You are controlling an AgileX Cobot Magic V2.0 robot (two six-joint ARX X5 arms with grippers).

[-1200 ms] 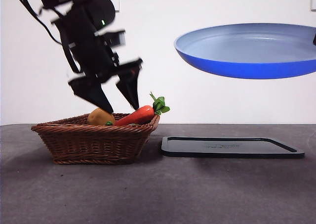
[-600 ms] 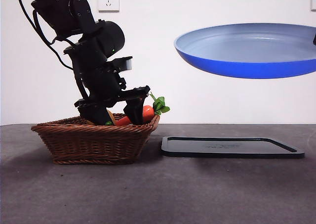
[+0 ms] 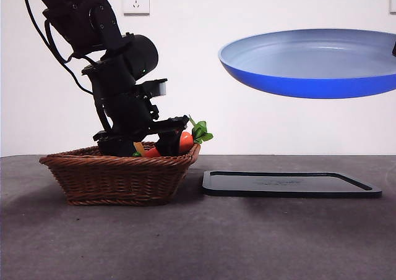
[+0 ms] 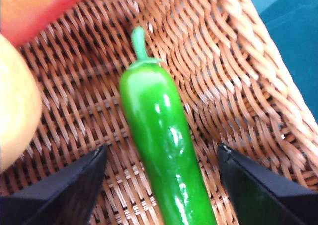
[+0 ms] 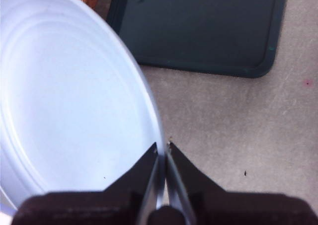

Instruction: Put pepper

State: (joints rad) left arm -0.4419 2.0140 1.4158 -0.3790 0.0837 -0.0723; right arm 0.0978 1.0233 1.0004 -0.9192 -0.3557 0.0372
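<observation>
The left tool [image 3: 151, 149] has descended since the earlier frames: a second ago its jaws were above the rim of the wicker basket [image 3: 117, 178], and now they are sunk inside it, at the left of the front view. Its jaws are spread wide, one on each side of the pepper [image 4: 161, 145] without touching it. The pepper lies flat on the basket's woven floor, stem pointing away from the wrist camera. The potato [image 4: 15, 106] and the carrot [image 3: 184, 140] lie just beside it in the same basket.

The right tool [image 5: 163, 155] is clamped narrow on the rim of the blue pan [image 3: 315, 60], held unchanged in the upper right above the black tray [image 3: 291, 184] on the tabletop [image 3: 198, 243].
</observation>
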